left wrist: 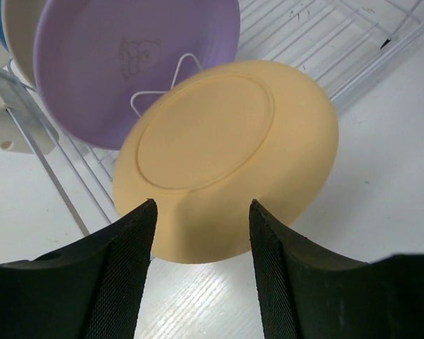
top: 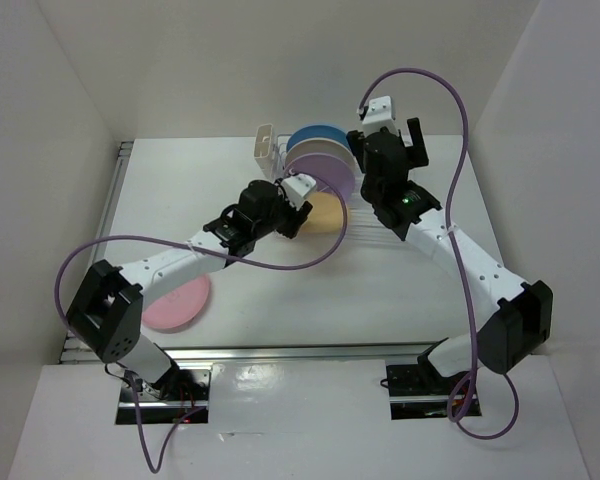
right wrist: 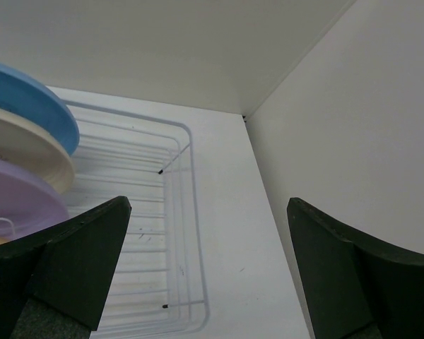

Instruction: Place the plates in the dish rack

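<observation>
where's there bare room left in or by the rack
Free: dish rack wires between purple plate and its wall-side rim; table strip beyond that rim. Crowded: blue plate, cream plate, purple, yellow plate bunched together.

Pink plate partly hidden beneath left arm

Top external: looking down from above and behind the arm bases, taking in the whole table. Left wrist: pointing very close at the yellow-orange plate and the rack. Right wrist: facing along the rack toward the far wall corner. All three sharing the rack and purple plate.
</observation>
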You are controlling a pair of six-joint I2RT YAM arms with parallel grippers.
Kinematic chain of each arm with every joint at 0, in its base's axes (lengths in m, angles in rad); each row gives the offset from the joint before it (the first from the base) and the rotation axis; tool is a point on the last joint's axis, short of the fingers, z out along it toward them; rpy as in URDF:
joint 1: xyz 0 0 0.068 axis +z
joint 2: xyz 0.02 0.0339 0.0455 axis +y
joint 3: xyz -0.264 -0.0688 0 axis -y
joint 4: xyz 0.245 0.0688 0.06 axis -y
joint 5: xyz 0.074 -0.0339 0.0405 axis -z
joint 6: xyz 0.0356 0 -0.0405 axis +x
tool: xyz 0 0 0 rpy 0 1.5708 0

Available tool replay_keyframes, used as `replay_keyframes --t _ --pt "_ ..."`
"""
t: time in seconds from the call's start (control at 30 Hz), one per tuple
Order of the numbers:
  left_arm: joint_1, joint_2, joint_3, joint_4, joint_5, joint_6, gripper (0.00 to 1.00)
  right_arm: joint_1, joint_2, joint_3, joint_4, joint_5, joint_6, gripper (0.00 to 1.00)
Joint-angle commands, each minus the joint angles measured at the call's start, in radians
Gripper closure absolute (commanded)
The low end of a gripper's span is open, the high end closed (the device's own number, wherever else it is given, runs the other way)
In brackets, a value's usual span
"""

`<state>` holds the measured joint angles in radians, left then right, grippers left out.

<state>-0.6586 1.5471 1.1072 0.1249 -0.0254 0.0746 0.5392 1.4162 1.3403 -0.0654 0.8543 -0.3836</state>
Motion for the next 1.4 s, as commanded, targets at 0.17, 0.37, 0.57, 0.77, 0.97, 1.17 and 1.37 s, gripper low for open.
replay_keyframes --t 0.17,0.37,0.57,0.77,0.97,1.17,1.37 --pt "-0.027 -0.133 -0.124 0.027 -0.059 0.025 0.36 -0.005 -0.030 -0.013 -0.005 0.011 0.040 0.00" --pt "-0.038 -0.177 -0.164 -0.018 -0.047 0.034 0.36 -0.005 -0.011 -0.004 -0.005 -0.001 0.051 0.00" --pt "-0.059 -0.154 -0.198 0.024 -0.047 0.062 0.33 -0.005 -0.011 -0.004 -0.027 -0.012 0.080 0.00" --pt "-0.070 -0.076 -0.198 0.103 -0.088 0.096 0.33 -0.005 -0.011 -0.004 -0.027 -0.012 0.080 0.00" --pt "-0.079 0.004 -0.165 0.211 -0.177 0.120 0.33 -0.005 -0.011 -0.004 -0.047 -0.021 0.089 0.00" --pt "-0.079 0.039 -0.116 0.252 -0.218 0.177 0.35 -0.005 -0.011 -0.004 -0.079 -0.031 0.111 0.00" --pt "-0.079 0.030 -0.083 0.252 -0.228 0.198 0.35 -0.005 -0.011 -0.004 -0.088 -0.031 0.130 0.00"
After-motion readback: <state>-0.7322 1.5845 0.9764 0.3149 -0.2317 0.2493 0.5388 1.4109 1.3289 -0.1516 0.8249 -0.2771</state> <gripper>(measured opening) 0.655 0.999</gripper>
